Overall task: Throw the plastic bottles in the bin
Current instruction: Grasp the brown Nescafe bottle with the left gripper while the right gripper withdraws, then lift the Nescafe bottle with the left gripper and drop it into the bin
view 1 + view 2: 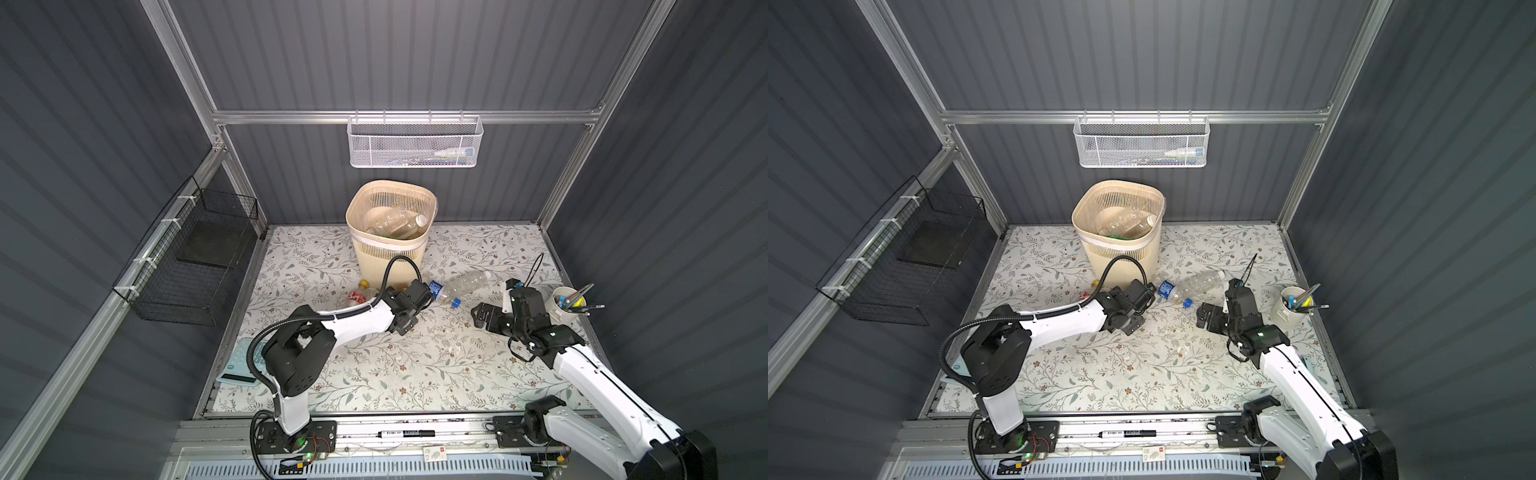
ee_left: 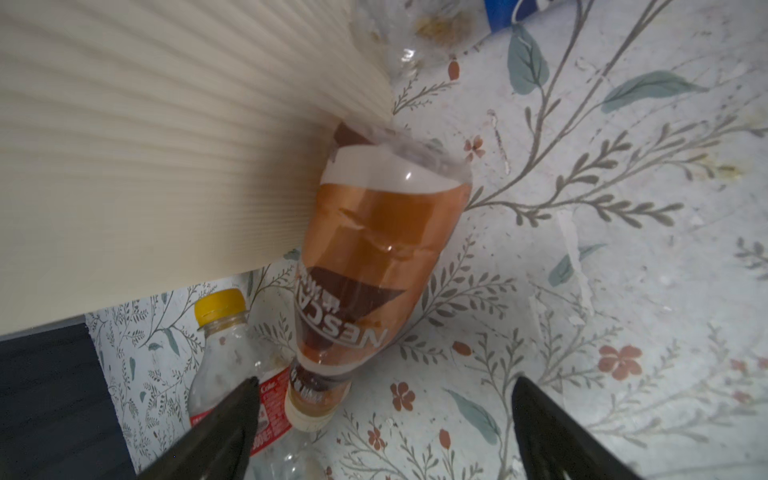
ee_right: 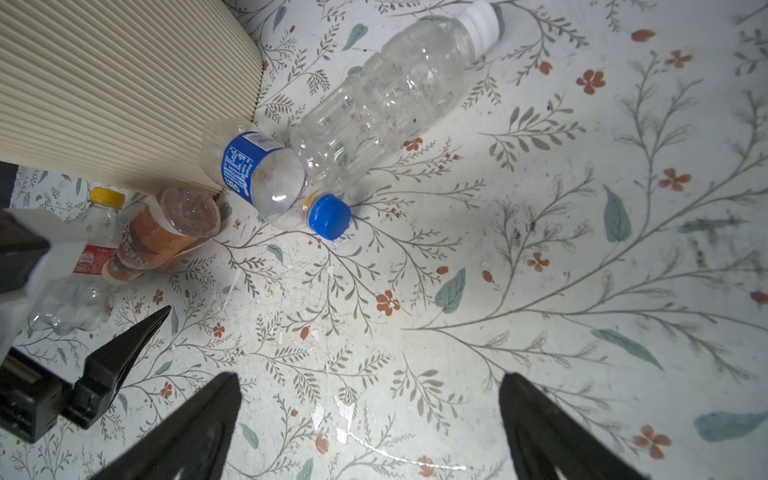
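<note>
Brown-labelled bottle (image 2: pixel 374 249) just ahead of the left gripper (image 2: pixel 385 380), jaws apart, seemingly against the bin (image 2: pixel 145 145).

Orange-labelled bottle (image 2: pixel 374 257) lies on its side, cap nearest the left claw (image 2: pixel 385 380), base beside the beige ribbed bin (image 2: pixel 145 145) beyond.

1. A desk (image 1: pixel 415 374) covered in a pale sheet printed with grey-green leaves and small red flowers stands between grey ribbed walls (image 1: pixel 374 62).
2. A white metal mesh basket (image 1: pixel 415 143) hangs from the aluminium rail (image 1: pixel 291 117) on the back wall; a white bottle lies in it.
3. A black wire basket (image 1: pixel 187 270) is tied to the left wall.
4. A white round cup (image 1: pixel 561 311) of pens (image 1: pixel 577 297) stands near the desk's right edge.
5. A pale teal calculator (image 1: pixel 239 365) lies at the front left corner, partly hidden.
6. A black marker pen (image 1: pixel 405 433) lies in the metal channel (image 1: pixel 457 434) before the desk.
</note>
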